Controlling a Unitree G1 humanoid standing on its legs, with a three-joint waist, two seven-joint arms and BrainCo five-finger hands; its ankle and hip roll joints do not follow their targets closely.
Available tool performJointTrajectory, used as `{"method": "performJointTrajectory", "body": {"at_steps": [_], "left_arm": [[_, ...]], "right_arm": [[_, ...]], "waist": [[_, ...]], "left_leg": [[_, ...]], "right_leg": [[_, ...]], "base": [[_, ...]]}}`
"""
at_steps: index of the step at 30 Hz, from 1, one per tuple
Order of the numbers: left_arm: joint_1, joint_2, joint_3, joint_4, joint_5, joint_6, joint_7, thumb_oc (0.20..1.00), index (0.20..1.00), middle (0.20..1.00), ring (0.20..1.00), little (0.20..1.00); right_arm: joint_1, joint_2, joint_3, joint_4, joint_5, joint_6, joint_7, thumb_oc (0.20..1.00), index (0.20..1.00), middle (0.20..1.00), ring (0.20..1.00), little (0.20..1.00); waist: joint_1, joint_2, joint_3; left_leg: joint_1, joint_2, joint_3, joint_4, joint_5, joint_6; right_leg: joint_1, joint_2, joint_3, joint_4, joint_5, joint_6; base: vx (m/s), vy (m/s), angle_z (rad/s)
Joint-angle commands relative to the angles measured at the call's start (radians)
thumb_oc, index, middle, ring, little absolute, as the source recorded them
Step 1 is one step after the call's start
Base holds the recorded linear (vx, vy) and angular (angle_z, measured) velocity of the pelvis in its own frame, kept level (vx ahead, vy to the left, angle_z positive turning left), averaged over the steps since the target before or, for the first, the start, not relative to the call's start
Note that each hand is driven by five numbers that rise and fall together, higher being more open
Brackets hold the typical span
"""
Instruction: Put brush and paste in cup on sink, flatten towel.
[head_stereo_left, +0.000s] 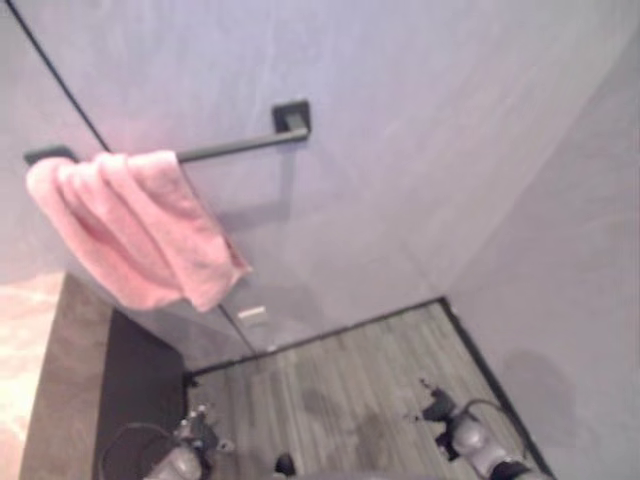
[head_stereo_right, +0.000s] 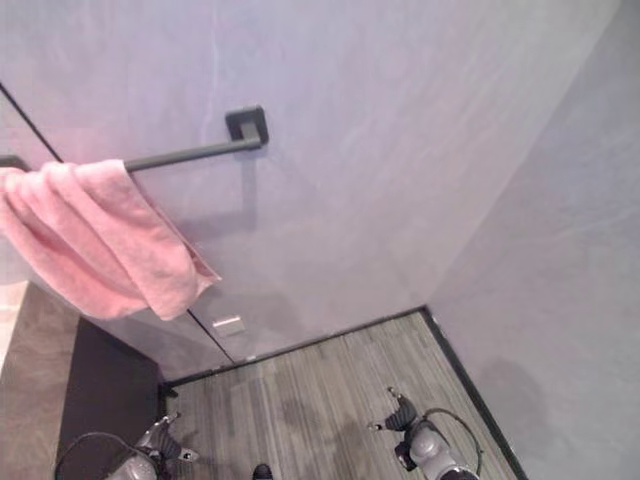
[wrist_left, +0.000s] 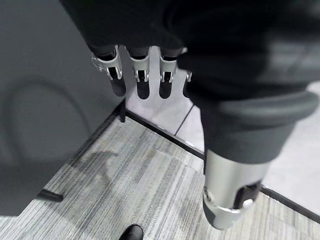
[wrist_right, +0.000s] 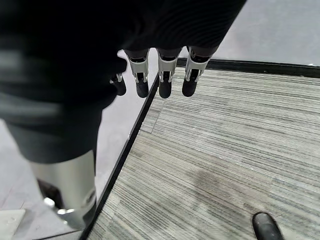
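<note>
Towel (head_stereo_left: 135, 230) first: you have the pink towel bunched and draped over the left end of the dark wall rail (head_stereo_left: 235, 146), hanging in uneven folds with one corner drooping low toward the right, so by my reading the flattening step is not yet done. It sits high on the wall, well above both hands, presumably because a rail is where it dries, and the bunching leaves the rail's right half bare up to its square wall mount (head_stereo_right: 247, 125). Your left hand (wrist_left: 140, 75) hangs low at the near left, fingers straight and relaxed, pointing down at the grey plank floor (head_stereo_left: 360, 390) and holding nothing; your right hand (wrist_right: 162, 75) hangs the same way at the near right, fingers loose and empty. Both look parked at your sides, so I judge that no reach has begun. The head views give you the towel, the rail and a stone-coloured tabletop edge (head_stereo_left: 30, 380) at the far left, which the wrist views lack. The wrist views in turn show each hand's fingers plainly, along with a dark cabinet side (wrist_left: 45, 100) beside the left hand and the black strip (wrist_right: 125, 150) where floor meets wall by the right. I cannot see brush, paste or cup, so you will likely need to look toward the tabletop.
</note>
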Motion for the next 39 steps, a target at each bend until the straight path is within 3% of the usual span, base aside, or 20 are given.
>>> {"method": "performJointTrajectory", "body": {"at_steps": [1,5,7,8,9,11,12,13,14,15,16,17,19,24,25,29,30,35,37,39], "left_arm": [[-0.039,0.004,-0.004,0.065,-0.024,-0.016,0.026,1.0,1.0,1.0,1.0,1.0],[-0.024,0.001,-0.011,0.061,-0.023,-0.015,0.024,1.0,1.0,1.0,1.0,1.0],[-0.005,-0.007,-0.009,0.068,-0.037,-0.017,0.028,1.0,1.0,1.0,1.0,1.0],[-0.005,-0.007,-0.009,0.068,-0.037,-0.017,0.028,1.0,1.0,1.0,1.0,1.0],[0.0,-0.007,-0.009,0.048,-0.054,-0.017,0.022,1.0,1.0,1.0,1.0,1.0],[-0.003,-0.004,-0.013,0.043,-0.051,-0.016,0.02,1.0,1.0,1.0,1.0,1.0],[-0.005,-0.002,-0.022,0.046,-0.044,-0.015,0.018,1.0,1.0,1.0,1.0,1.0],[-0.006,0.003,-0.031,0.044,-0.034,-0.015,0.01,1.0,1.0,1.0,1.0,1.0],[-0.006,0.003,-0.032,0.044,-0.034,-0.015,0.01,1.0,1.0,1.0,1.0,1.0],[-0.004,0.005,-0.03,0.054,-0.029,-0.016,0.01,1.0,1.0,1.0,1.0,1.0],[-0.004,0.006,-0.034,0.055,-0.03,-0.018,0.008,1.0,1.0,1.0,1.0,1.0],[-0.004,0.006,-0.034,0.055,-0.03,-0.018,0.008,1.0,1.0,1.0,1.0,1.0],[-0.024,0.008,-0.033,0.062,-0.032,-0.022,0.008,1.0,1.0,1.0,1.0,1.0],[-0.022,0.02,-0.026,0.042,-0.027,-0.027,0.02,1.0,1.0,1.0,1.0,1.0],[-0.025,0.033,-0.03,0.024,-0.021,-0.027,0.026,1.0,1.0,1.0,1.0,1.0],[-0.036,0.041,-0.04,0.024,-0.02,-0.029,0.025,1.0,1.0,1.0,1.0,1.0],[-0.04,0.053,-0.046,0.015,-0.015,-0.032,0.025,1.0,1.0,1.0,1.0,1.0],[-0.037,0.063,-0.044,0.012,-0.005,-0.034,0.027,1.0,1.0,1.0,1.0,1.0],[-0.04,0.076,-0.047,-0.017,0.009,-0.036,0.028,1.0,1.0,1.0,1.0,1.0],[-0.038,0.082,-0.049,-0.036,0.009,-0.039,0.026,1.0,1.0,1.0,1.0,1.0]], "right_arm": [[-0.008,0.003,-0.014,0.031,-0.006,-0.005,-0.022,1.0,1.0,1.0,1.0,1.0],[0.004,-0.007,-0.055,0.036,0.009,-0.005,-0.034,1.0,1.0,1.0,1.0,1.0],[0.016,-0.007,-0.086,0.036,0.038,-0.004,-0.042,1.0,1.0,1.0,1.0,1.0],[0.016,-0.007,-0.086,0.036,0.038,-0.003,-0.042,1.0,1.0,1.0,1.0,1.0],[0.017,-0.009,-0.097,0.016,0.059,-0.006,-0.044,1.0,1.0,1.0,1.0,1.0],[0.019,-0.012,-0.1,-0.002,0.069,-0.008,-0.043,1.0,1.0,1.0,1.0,1.0],[0.024,-0.018,-0.098,-0.022,0.078,-0.012,-0.043,1.0,1.0,1.0,1.0,1.0],[0.039,-0.014,-0.095,-0.027,0.101,-0.019,-0.035,1.0,1.0,1.0,1.0,1.0],[0.04,-0.014,-0.095,-0.027,0.101,-0.019,-0.035,1.0,1.0,1.0,1.0,1.0],[0.049,-0.01,-0.094,-0.051,0.111,-0.023,-0.033,1.0,1.0,1.0,1.0,1.0],[0.052,-0.01,-0.088,-0.063,0.109,-0.024,-0.026,1.0,1.0,1.0,1.0,1.0],[0.052,-0.01,-0.088,-0.063,0.109,-0.024,-0.026,1.0,1.0,1.0,1.0,1.0],[0.054,-0.006,-0.081,-0.089,0.093,-0.021,-0.024,1.0,1.0,1.0,1.0,1.0],[0.061,-0.01,-0.07,-0.108,0.079,-0.029,-0.018,1.0,1.0,1.0,1.0,1.0],[0.047,-0.021,-0.063,-0.107,0.078,-0.037,-0.02,1.0,1.0,1.0,1.0,1.0],[0.033,-0.044,-0.068,-0.1,0.083,-0.041,-0.03,1.0,1.0,1.0,1.0,1.0],[0.026,-0.065,-0.084,-0.106,0.093,-0.044,-0.043,1.0,1.0,1.0,1.0,1.0],[0.029,-0.078,-0.086,-0.112,0.103,-0.049,-0.042,1.0,1.0,1.0,1.0,1.0],[0.024,-0.084,-0.085,-0.103,0.104,-0.049,-0.042,1.0,1.0,1.0,1.0,1.0],[0.024,-0.084,-0.086,-0.092,0.104,-0.049,-0.043,1.0,1.0,1.0,1.0,1.0]], "waist": [[0.028,-0.051,0.012],[0.028,-0.046,0.023],[0.006,-0.035,0.039],[0.006,-0.036,0.039],[-0.013,-0.024,0.069],[-0.026,-0.021,0.079],[-0.043,-0.019,0.081],[-0.045,-0.022,0.075],[-0.046,-0.02,0.075],[-0.038,-0.01,0.074],[-0.046,-0.008,0.076],[-0.046,-0.007,0.075],[-0.051,-0.017,0.094],[-0.065,-0.046,0.069],[-0.065,-0.052,0.055],[-0.076,-0.054,0.039],[-0.084,-0.05,0.032],[-0.089,-0.044,0.03],[-0.087,-0.049,0.049],[-0.086,-0.048,0.052]], "left_leg": [[-0.051,0.007,-0.059,0.111,-0.087,0.002],[-0.03,-0.04,-0.118,0.113,-0.125,0.058],[0.022,-0.101,-0.17,0.082,-0.133,0.115],[0.022,-0.102,-0.169,0.081,-0.132,0.116],[0.038,-0.12,-0.209,0.075,-0.122,0.141],[0.032,-0.125,-0.229,0.069,-0.104,0.149],[0.03,-0.124,-0.251,0.067,-0.096,0.148],[0.035,-0.12,-0.267,0.059,-0.084,0.133],[0.036,-0.117,-0.269,0.057,-0.083,0.132],[0.04,-0.097,-0.273,0.059,-0.095,0.118],[0.033,-0.092,-0.282,0.07,-0.101,0.112],[0.033,-0.092,-0.282,0.07,-0.101,0.112],[0.045,-0.078,-0.304,0.109,-0.138,0.088],[0.071,-0.04,-0.325,0.099,-0.135,0.053],[0.084,-0.01,-0.335,0.074,-0.108,0.029],[0.091,0.03,-0.336,0.045,-0.071,-0.003],[0.089,0.065,-0.321,0.028,-0.025,-0.032],[0.074,0.085,-0.292,0.041,-0.002,-0.047],[0.016,0.07,-0.26,0.158,0.002,-0.045],[0.009,0.063,-0.25,0.167,-0.006,-0.037]], "right_leg": [[-0.013,-0.051,0.013,0.083,-0.036,0.058],[-0.059,-0.112,0.054,0.275,-0.015,0.076],[-0.138,-0.183,0.152,0.5,0.141,0.112],[-0.14,-0.185,0.153,0.502,0.141,0.113],[-0.211,-0.18,0.245,0.631,0.202,0.112],[-0.249,-0.158,0.288,0.68,0.181,0.087],[-0.289,-0.099,0.352,0.708,0.145,0.076],[-0.301,-0.035,0.355,0.606,0.062,0.052],[-0.297,-0.033,0.351,0.601,0.063,0.051],[-0.267,-0.07,0.285,0.451,0.044,0.051],[-0.276,-0.048,0.321,0.357,0.053,0.053],[-0.275,-0.047,0.321,0.356,0.054,0.053],[-0.277,-0.045,0.401,0.164,0.121,0.085],[-0.225,-0.011,0.378,0.145,0.072,0.074],[-0.208,0.007,0.35,0.142,0.053,0.064],[-0.184,0.027,0.31,0.128,0.022,0.046],[-0.176,0.046,0.277,0.133,-0.006,0.027],[-0.17,0.06,0.265,0.129,-0.029,0.008],[-0.152,0.054,0.259,0.119,-0.036,-0.005],[-0.147,0.052,0.255,0.119,-0.041,-0.005]], "base": [[0.06,0.17,0.04],[0.1,0.349,0.1],[0.11,0.43,0.42],[0.02,0.335,0.75],[-0.05,0.228,0.67],[-0.04,0.137,0.59],[0.1,0.026,0.65],[0.1,0.026,0.62],[0.22,0.011,0.58],[0.17,-0.039,0.43],[0.16,-0.036,0.32],[0.11,-0.078,0.17],[0.25,-0.17,0.38],[0.27,-0.257,0.5],[0.22,-0.295,0.49],[0.21,-0.295,0.48],[0.16,-0.255,0.44],[0.11,-0.177,0.23],[0.07,-0.128,0.08],[0.05,-0.05,0.14]]}}
